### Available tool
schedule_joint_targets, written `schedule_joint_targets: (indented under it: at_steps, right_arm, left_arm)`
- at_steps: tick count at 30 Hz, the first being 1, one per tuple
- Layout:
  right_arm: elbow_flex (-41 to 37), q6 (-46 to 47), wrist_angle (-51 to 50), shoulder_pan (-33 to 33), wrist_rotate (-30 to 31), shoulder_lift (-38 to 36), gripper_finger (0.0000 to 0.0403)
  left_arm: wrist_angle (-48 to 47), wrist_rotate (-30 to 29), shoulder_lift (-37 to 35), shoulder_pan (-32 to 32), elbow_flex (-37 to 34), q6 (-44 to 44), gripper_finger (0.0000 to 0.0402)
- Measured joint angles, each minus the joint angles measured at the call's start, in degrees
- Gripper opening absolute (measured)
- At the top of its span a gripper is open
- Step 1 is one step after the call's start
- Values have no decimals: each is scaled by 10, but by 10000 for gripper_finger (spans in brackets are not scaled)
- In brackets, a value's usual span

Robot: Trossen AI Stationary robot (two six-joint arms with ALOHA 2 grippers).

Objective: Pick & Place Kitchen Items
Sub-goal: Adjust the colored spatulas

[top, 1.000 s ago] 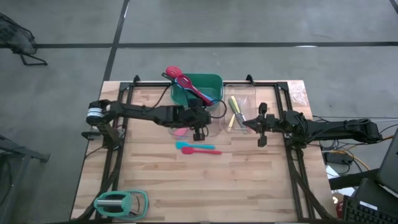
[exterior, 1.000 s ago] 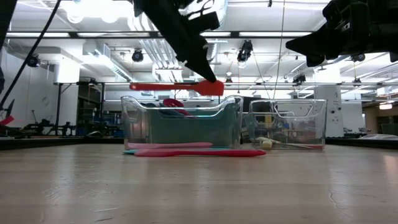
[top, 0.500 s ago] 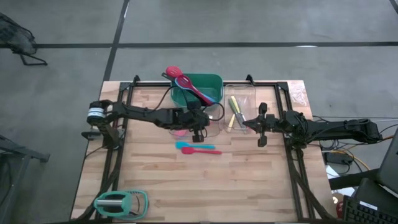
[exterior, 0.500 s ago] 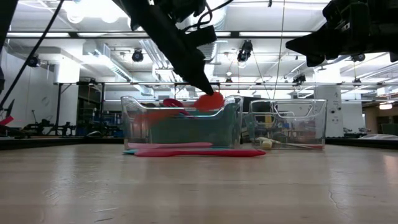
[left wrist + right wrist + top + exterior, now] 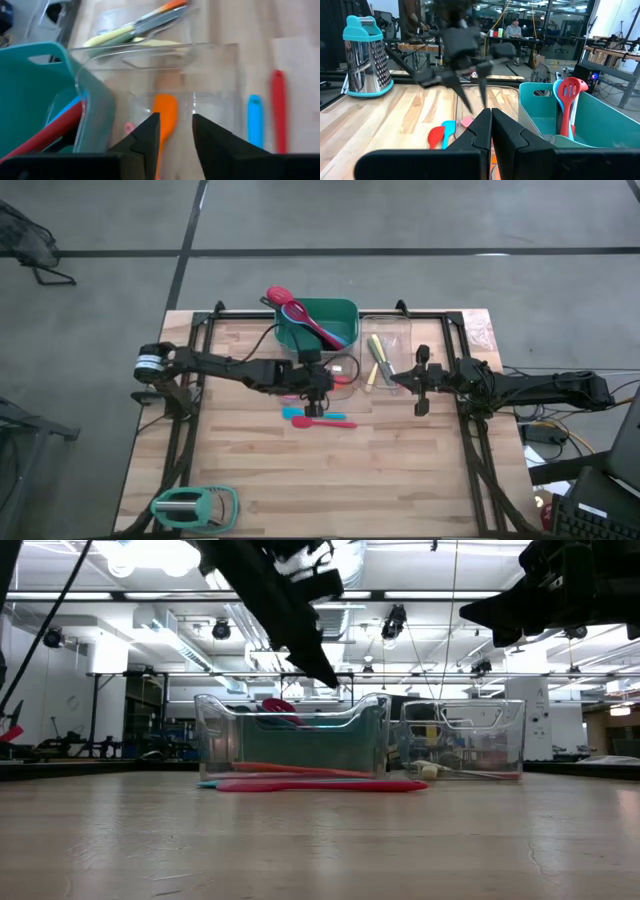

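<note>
Over the near clear bin (image 5: pixel 335 375), left end effector (image 5: pixel 318 388) with its fingers (image 5: pixel 150 132) apart and nothing between them. Directly beneath, orange spatula (image 5: pixel 165 112) lying flat on the floor of that bin, free of any grip; seen from the low view as a thin orange strip (image 5: pixel 300 769) behind the clear wall. Likely placed there to sort it apart from the red and blue utensils (image 5: pixel 303 317) propped in the green bin (image 5: pixel 330 310) just behind.

On the counter (image 5: pixel 400 480), in front of the bins and not yet sorted: blue spoon (image 5: pixel 298 416) and red spoon (image 5: pixel 332 422) side by side.

Beside the second clear bin (image 5: pixel 392 330), which holds yellow utensils (image 5: pixel 376 352), right end effector (image 5: pixel 403 381) pressed closed and empty, raised off the counter, apparently waiting clear of the left arm's path.

Probable next step: lifting the left arm and reaching for one of the spoons.
</note>
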Motion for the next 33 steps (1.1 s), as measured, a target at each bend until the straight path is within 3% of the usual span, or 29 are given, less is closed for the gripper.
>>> schedule_joint_targets:
  at_steps: [12,19,27,33]
  right_arm:
    - [0,0,0,0,0,0,8]
    - [0,0,0,0,0,0,8]
    - [0,0,0,0,0,1,8]
    - [0,0,0,0,0,1,8]
  left_arm:
    - [-66,11,-20,-124,-1,-79,206]
    - [-72,32,-20,-170,-40,-137,211]
    - [-31,28,-20,-162,-130,-178,211]
    - [-1,20,-19,-152,-160,-190,211]
